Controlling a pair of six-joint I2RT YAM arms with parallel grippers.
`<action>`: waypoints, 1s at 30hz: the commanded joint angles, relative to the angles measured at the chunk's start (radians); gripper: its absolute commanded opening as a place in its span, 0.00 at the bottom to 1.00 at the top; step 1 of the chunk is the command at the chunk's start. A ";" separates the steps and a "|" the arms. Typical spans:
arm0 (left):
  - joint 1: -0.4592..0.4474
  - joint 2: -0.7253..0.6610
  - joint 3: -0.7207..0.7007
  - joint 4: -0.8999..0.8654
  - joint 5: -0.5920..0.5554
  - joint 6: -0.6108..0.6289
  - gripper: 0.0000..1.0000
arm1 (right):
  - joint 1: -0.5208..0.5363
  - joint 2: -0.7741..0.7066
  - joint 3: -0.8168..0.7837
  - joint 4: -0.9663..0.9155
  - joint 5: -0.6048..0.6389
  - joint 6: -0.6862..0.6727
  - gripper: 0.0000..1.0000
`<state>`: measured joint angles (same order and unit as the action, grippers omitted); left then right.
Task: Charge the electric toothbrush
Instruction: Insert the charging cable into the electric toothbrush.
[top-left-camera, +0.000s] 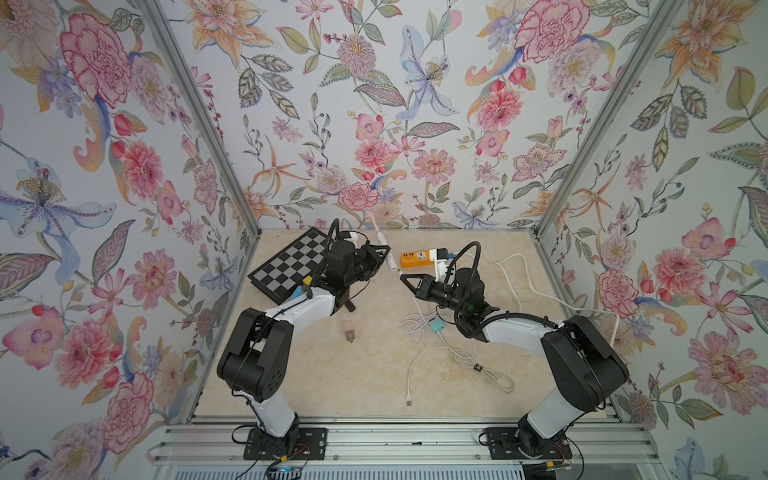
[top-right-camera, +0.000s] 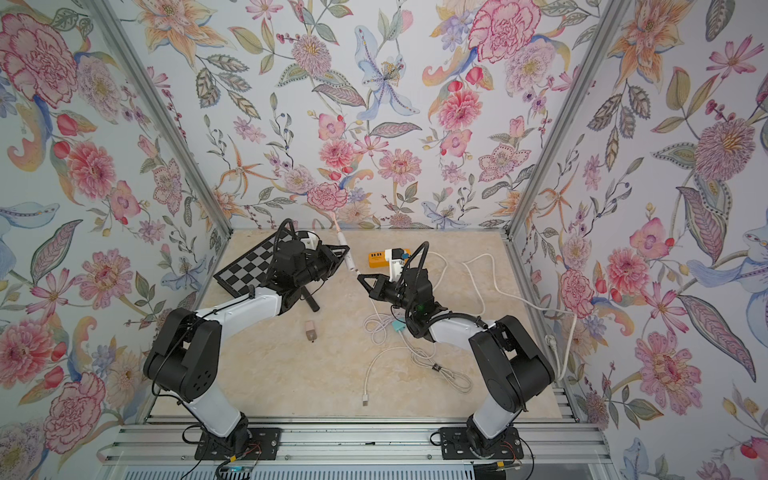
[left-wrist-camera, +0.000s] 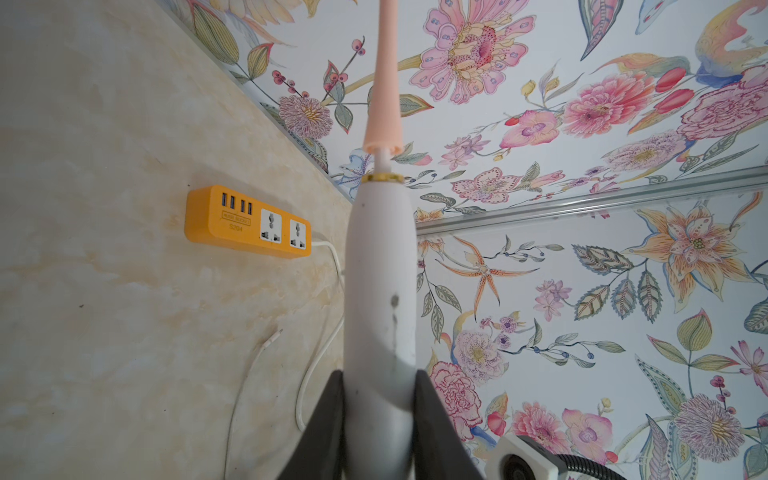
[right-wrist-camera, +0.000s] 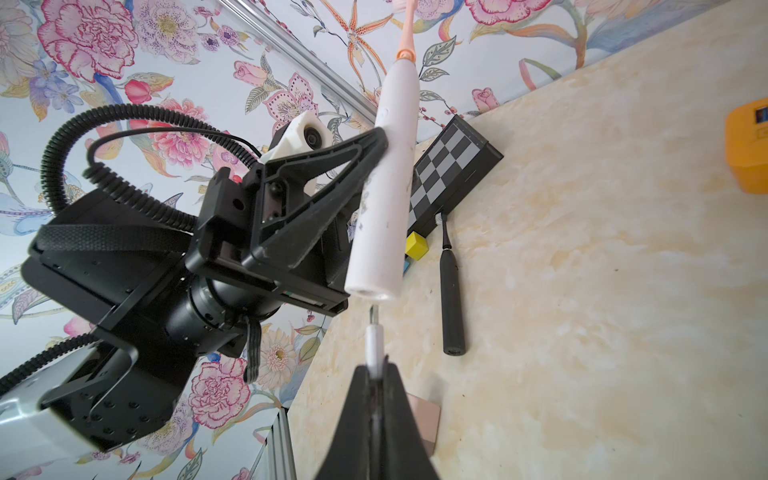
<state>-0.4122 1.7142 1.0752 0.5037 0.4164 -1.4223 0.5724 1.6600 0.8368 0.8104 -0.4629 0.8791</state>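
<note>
The electric toothbrush (right-wrist-camera: 384, 199), white with a pink brush head, hangs tilted above the table, base end toward the right arm. My left gripper (left-wrist-camera: 380, 374) is shut on its lower body, as both top views show (top-left-camera: 384, 250) (top-right-camera: 345, 249). My right gripper (right-wrist-camera: 376, 368) is shut on the white plug (right-wrist-camera: 374, 345) of the charging cable (top-left-camera: 419, 324). The plug's metal tip points at the toothbrush's base, a small gap apart. The cable trails in loose loops on the table under the right arm. An orange power strip (top-left-camera: 415, 258) lies behind the right gripper (top-left-camera: 403, 277).
A folded chessboard (top-left-camera: 286, 259) lies at the back left under the left arm. A black toothbrush (right-wrist-camera: 451, 291) and a yellow cube (right-wrist-camera: 415, 245) lie beside it. A pink block (top-left-camera: 349, 330) and a teal adapter (top-left-camera: 436, 326) sit mid-table. The strip's thick white cord (top-left-camera: 515, 291) runs right.
</note>
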 joint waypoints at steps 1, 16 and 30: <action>0.004 -0.011 -0.011 0.070 0.024 -0.030 0.00 | -0.001 0.030 0.047 0.054 -0.022 0.032 0.05; -0.002 -0.003 -0.004 0.092 0.036 -0.044 0.00 | 0.001 0.055 0.080 0.027 -0.037 0.009 0.05; -0.008 0.005 -0.013 0.104 0.039 -0.049 0.00 | -0.014 0.027 0.108 -0.001 -0.018 -0.013 0.05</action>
<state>-0.4122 1.7145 1.0729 0.5747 0.4156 -1.4559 0.5697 1.7058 0.9108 0.7895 -0.5011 0.8753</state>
